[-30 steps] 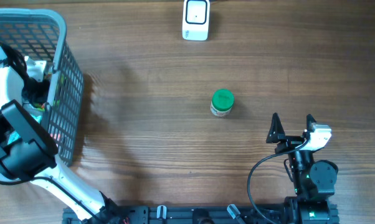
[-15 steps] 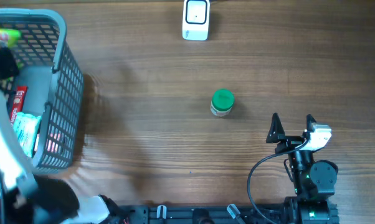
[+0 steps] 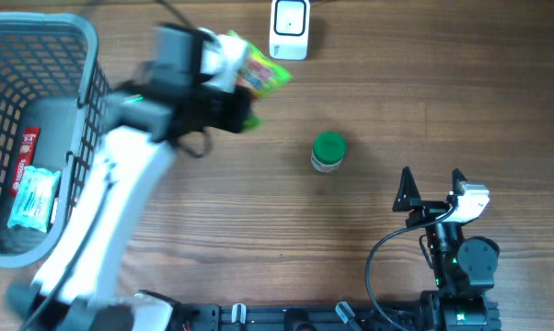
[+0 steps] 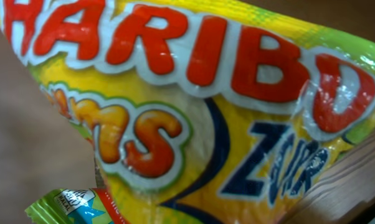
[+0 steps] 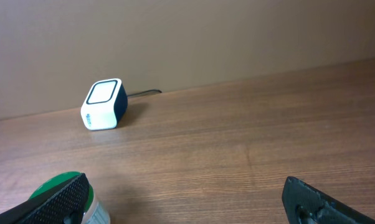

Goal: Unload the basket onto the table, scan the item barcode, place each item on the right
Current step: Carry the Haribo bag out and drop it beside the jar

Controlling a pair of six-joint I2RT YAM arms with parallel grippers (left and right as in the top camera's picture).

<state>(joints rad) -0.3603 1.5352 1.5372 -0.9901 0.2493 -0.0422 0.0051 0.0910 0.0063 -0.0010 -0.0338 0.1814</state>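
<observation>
The left arm [image 3: 111,202] reaches from the lower left of the overhead frame up and across to the upper centre, its wrist turned toward the right. The left claw [image 3: 233,87] is clamped shut on a yellow Haribo sweet bag [image 3: 260,68], which hangs above the worktop [image 3: 259,221]. A second ago this arm was bent over the basket [image 3: 95,41] at the upper left. It has since swung out to the right with the bag, leaving a pale blue packet [image 3: 33,198] and a red one in the basket. The right arm [image 3: 456,257] has not moved from the lower right, and the right claw [image 3: 432,184] stands wide open with nothing in it.

The bag juts out of the left claw toward the upper right, just left of and below the white scanner [image 3: 289,28]. In the left wrist view its printed front [image 4: 194,112] fills the frame. A green-lidded jar [image 3: 328,152] stands apart, below and to the right.
</observation>
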